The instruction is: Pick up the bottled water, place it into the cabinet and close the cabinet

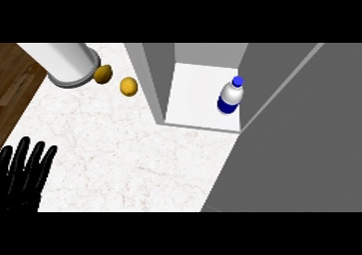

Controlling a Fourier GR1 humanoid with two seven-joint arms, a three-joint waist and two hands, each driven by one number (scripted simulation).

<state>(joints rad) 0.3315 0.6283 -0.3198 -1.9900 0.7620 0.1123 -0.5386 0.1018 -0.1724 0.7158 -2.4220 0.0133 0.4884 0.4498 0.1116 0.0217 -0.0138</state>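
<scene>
The bottled water (231,96), white with a blue cap and blue base, stands upright inside the grey cabinet (160,79) on its white floor, near the right side. The cabinet door (301,139) is a large grey panel swung open toward me at the right. My left hand (21,172) rests at the lower left with fingers straight and pointing up, far from the cabinet and holding nothing. My right hand does not show in the view.
A white cylindrical container (66,62) stands at the upper left of the marble counter (124,149). Two yellow-brown round fruits (103,73) (129,86) lie beside it. The counter's left edge meets a wooden floor (10,89).
</scene>
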